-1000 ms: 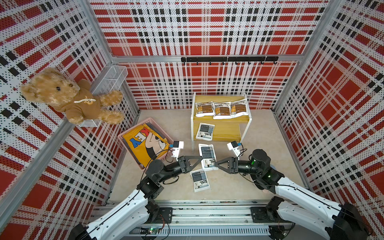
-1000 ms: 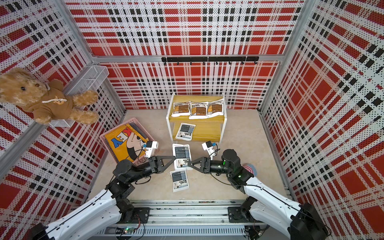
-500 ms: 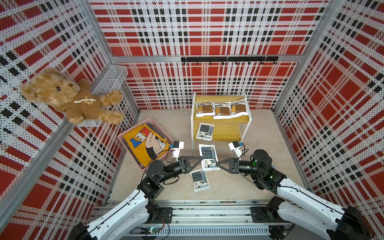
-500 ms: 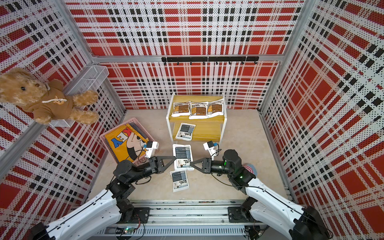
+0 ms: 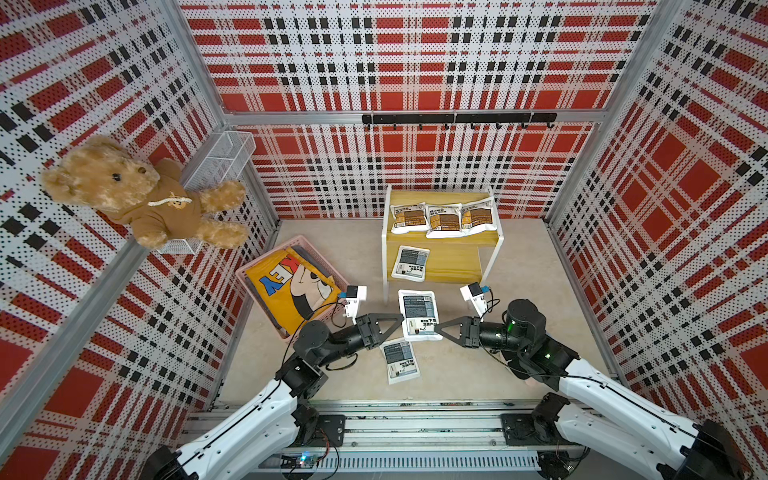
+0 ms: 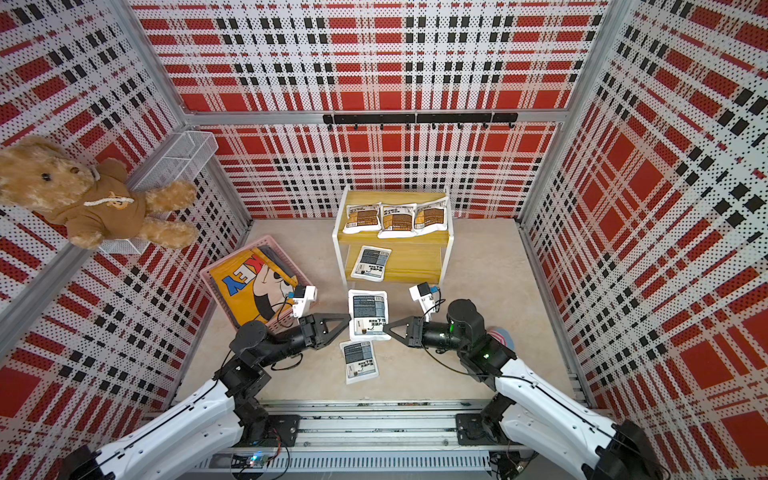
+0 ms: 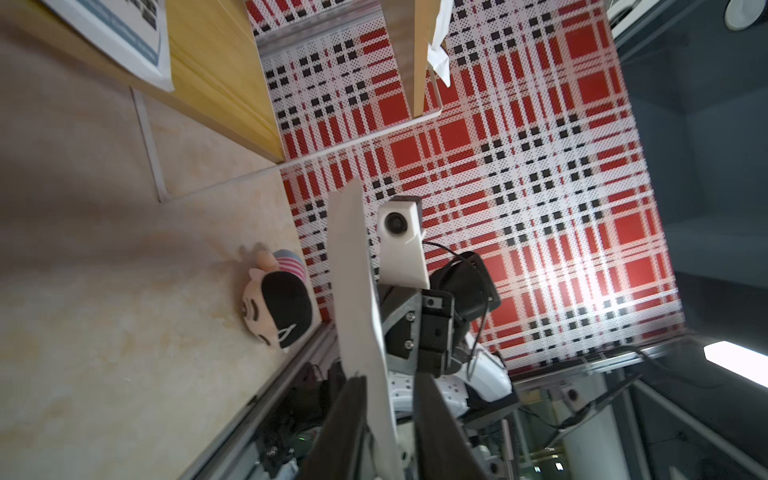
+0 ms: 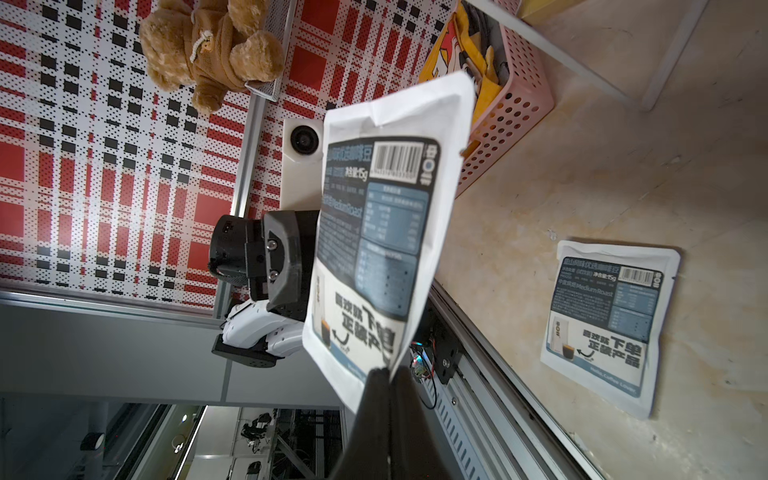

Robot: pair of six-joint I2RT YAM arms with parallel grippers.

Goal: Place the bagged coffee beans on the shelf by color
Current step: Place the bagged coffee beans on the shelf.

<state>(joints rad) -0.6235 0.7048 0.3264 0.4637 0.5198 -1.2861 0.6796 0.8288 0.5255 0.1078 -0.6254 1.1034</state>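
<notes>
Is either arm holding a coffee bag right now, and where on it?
The right gripper pinches the grey-label pouch by its side edge, near the cup-picture end. The left gripper has its jaws apart around the opposite edge, apparently not gripping.

Left gripper (image 7: 388,384): two dark fingers (image 7: 345,424) parted. A pouch (image 7: 357,282) sits edge-on between them, lying against one finger with a gap to the other. Behind the pouch is the right arm (image 7: 432,328), its white camera (image 7: 401,232) facing this way. A small plush doll (image 7: 278,307) (black hair, striped clothes) lies on the floor (image 7: 104,291) beside the rail (image 7: 257,399). Shelf (image 7: 224,75): a second pouch (image 7: 124,41) lies flat on the lower board, and the corner of a third pouch (image 7: 440,54) overhangs the upper board (image 7: 417,62). The plaid wall (image 7: 540,166) is beyond.
</notes>
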